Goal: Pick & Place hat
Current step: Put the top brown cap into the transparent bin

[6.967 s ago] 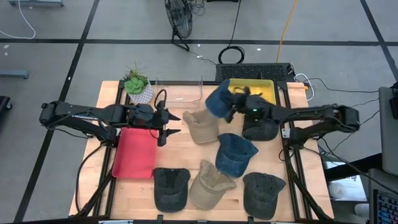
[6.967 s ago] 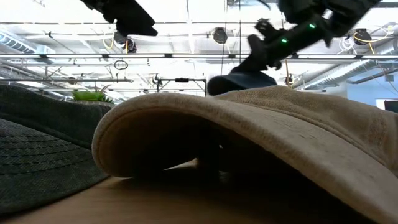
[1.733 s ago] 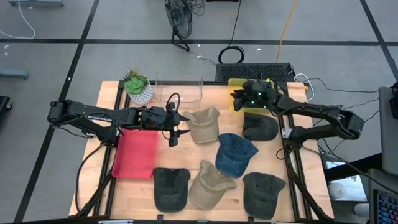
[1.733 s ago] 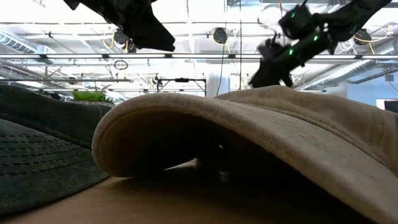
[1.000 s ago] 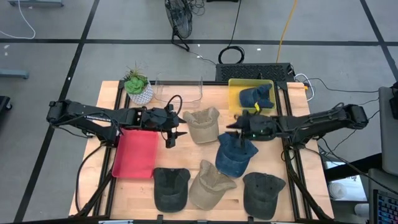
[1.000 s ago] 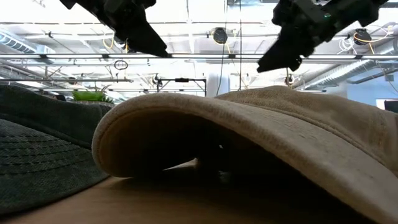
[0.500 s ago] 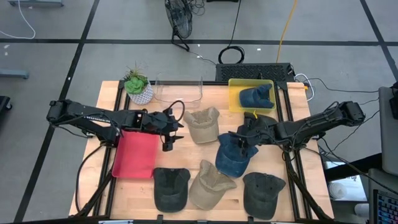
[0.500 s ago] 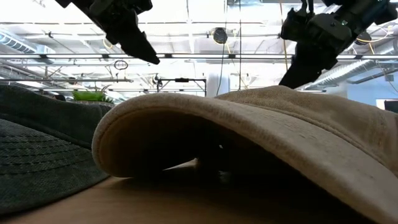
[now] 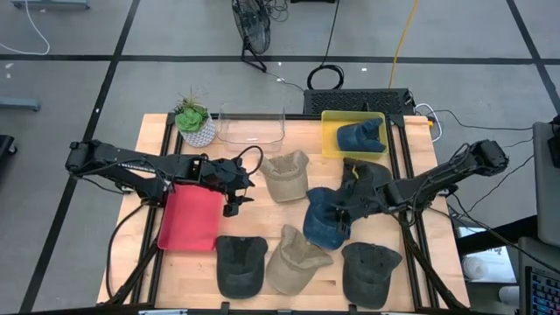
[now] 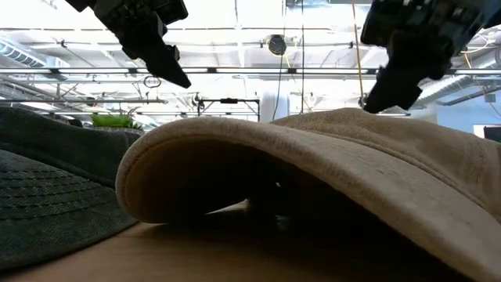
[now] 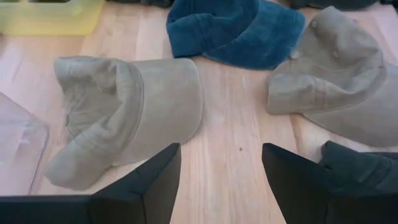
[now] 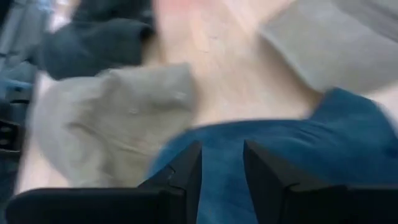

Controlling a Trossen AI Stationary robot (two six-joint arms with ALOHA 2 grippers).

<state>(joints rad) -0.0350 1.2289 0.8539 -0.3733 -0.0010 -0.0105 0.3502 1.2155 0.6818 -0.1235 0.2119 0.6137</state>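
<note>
The right gripper (image 9: 343,203) hangs over a blue denim cap (image 9: 329,216) at centre-right of the overhead frame, its fingers a narrow gap apart and holding nothing. In the right wrist view both dark fingers (image 12: 180,174) point down at the blue cloth, just short of it or barely touching; which cannot be told.

Another blue cap (image 9: 360,136) already lies in the yellow bin (image 9: 327,143) at upper right, so this one is probably next. It looks light, soft and floppy. The crown would likely collapse under a pinch, and the cloth should give grip rather than slip. The stiffer brim, or a gathered fold of the crown near the brim, seems the surest hold. A loose grip on one layer risks the cap swinging or trailing onto the dark cap (image 9: 367,176) just beside it.

The left gripper (image 9: 233,198) waits left of centre above the wooden table (image 9: 262,138), beside the red tray (image 9: 190,219), with its fingers spread wide and empty, facing a tan cap (image 9: 286,176). More caps lie along the lower part of the frame: a dark one (image 9: 241,264), a tan one (image 9: 297,260) and a dark one (image 9: 371,271). A clear bin (image 9: 251,125) and a potted plant (image 9: 193,122) stand at upper left.
</note>
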